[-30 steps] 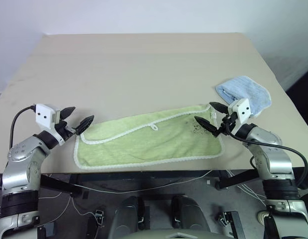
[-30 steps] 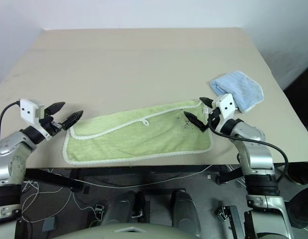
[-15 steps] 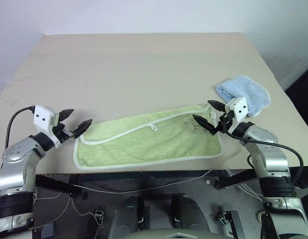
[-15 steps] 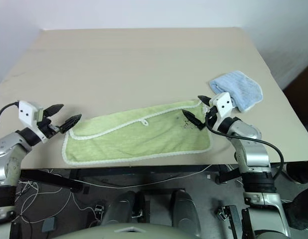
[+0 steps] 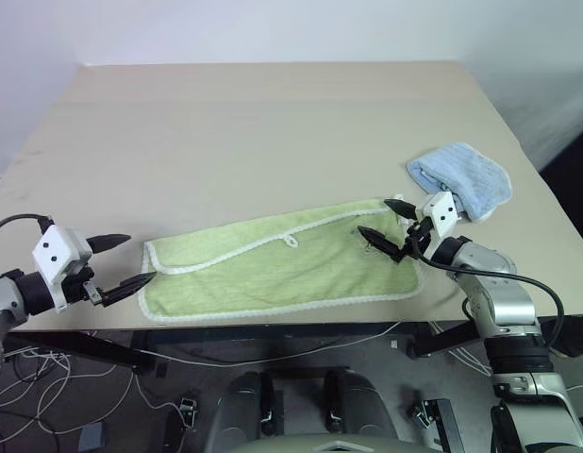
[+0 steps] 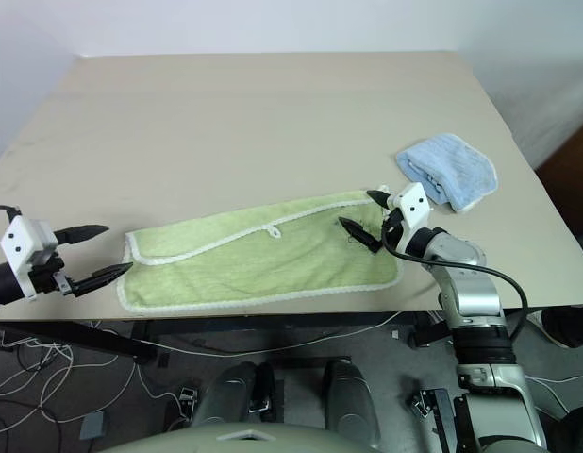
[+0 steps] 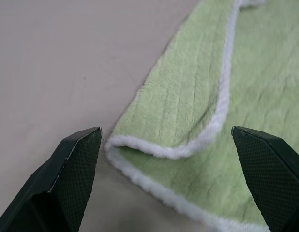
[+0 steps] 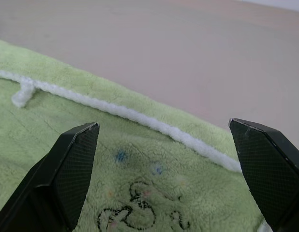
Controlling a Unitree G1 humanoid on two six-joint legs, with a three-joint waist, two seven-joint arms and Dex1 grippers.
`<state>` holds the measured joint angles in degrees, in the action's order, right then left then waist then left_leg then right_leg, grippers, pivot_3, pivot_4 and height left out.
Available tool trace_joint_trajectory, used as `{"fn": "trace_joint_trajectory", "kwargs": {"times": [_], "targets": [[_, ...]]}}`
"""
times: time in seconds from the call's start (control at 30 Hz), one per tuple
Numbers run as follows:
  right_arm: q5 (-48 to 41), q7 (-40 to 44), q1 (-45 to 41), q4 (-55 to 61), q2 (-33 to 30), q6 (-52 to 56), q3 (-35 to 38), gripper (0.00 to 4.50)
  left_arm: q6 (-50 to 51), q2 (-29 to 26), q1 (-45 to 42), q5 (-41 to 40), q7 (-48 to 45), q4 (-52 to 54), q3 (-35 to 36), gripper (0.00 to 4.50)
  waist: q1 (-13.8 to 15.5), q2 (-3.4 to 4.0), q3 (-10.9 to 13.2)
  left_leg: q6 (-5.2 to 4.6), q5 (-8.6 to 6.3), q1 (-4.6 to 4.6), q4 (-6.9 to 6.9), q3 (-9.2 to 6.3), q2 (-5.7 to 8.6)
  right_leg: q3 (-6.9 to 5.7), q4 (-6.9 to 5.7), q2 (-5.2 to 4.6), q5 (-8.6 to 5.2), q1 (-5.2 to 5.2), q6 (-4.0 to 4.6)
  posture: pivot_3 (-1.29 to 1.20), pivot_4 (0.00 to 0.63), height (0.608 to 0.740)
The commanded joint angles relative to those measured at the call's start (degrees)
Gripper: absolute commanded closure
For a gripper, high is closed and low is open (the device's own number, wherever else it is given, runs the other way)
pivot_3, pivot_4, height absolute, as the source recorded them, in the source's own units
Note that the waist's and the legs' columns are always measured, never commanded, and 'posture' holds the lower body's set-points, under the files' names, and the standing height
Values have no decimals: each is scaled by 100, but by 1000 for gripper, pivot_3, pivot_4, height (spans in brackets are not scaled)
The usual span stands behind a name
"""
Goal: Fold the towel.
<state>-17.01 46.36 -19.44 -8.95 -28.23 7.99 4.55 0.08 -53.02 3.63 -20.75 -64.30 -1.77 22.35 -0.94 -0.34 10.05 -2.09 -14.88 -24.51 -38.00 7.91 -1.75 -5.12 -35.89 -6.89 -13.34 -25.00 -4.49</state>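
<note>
The lime-green towel [image 5: 282, 267] lies folded lengthwise along the table's near edge, white piping running along it, with a small white loop [image 5: 291, 242] and dark embroidery [image 8: 135, 217] near its right end. My left gripper [image 5: 120, 263] hovers open just off the towel's left end, whose folded corner [image 7: 140, 145] lies between its fingertips in the left wrist view. My right gripper [image 5: 386, 221] is open over the towel's right end, above the embroidery, holding nothing.
A smaller light-blue folded towel [image 5: 461, 176] sits on the table to the right, just behind my right gripper. The beige table [image 5: 273, 132] stretches far back. Its near edge [image 5: 273, 326] runs right below the green towel.
My left gripper has pulled back and leftward, away from the towel's left end, and rolled. My right gripper has stayed over the right end. The towel has not moved.
</note>
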Motion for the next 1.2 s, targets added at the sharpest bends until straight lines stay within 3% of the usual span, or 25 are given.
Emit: {"fn": "trace_joint_trajectory", "kwargs": {"times": [0.03,0.43,0.7,0.8,1.17,1.2], "targets": [[-9,7,-72,71,29,-89,-7,0,-479,-85,-171,311,-36,-47,-180,12,-1,1,0,0,0,0,2,1,0,1,0,0,0,1,1,0,150,740],[-27,-94,-22,181,-4,-72,45,0,-1702,-35,-880,1537,227,-805,-1354,12,8,2,1,-2,0,-4,4,4,0,2,-2,1,2,0,1,0,150,740],[-61,-183,140,383,-45,-27,90,0,-1903,-12,-1320,1673,311,-1292,-1656,12,0,2,1,-19,10,-4,3,8,-1,1,-4,9,11,3,-16,0,150,740],[-69,-214,171,435,-49,-9,98,0,-1994,-24,-1358,1648,293,-1403,-1688,617,2,2,1,-20,11,-3,3,8,-1,1,-5,11,11,4,-17,0,150,740],[-31,-219,73,424,-105,11,83,0,-1667,25,-1205,947,-77,-1211,-1515,4437,3,2,1,-21,12,-3,0,10,0,0,-8,19,10,6,-18,0,150,740],[-13,-210,54,400,-116,-5,70,0,-1559,40,-1171,820,-88,-1156,-1457,4437,3,2,1,-21,12,-3,0,10,0,0,-8,19,10,6,-18,0,150,740]]}}
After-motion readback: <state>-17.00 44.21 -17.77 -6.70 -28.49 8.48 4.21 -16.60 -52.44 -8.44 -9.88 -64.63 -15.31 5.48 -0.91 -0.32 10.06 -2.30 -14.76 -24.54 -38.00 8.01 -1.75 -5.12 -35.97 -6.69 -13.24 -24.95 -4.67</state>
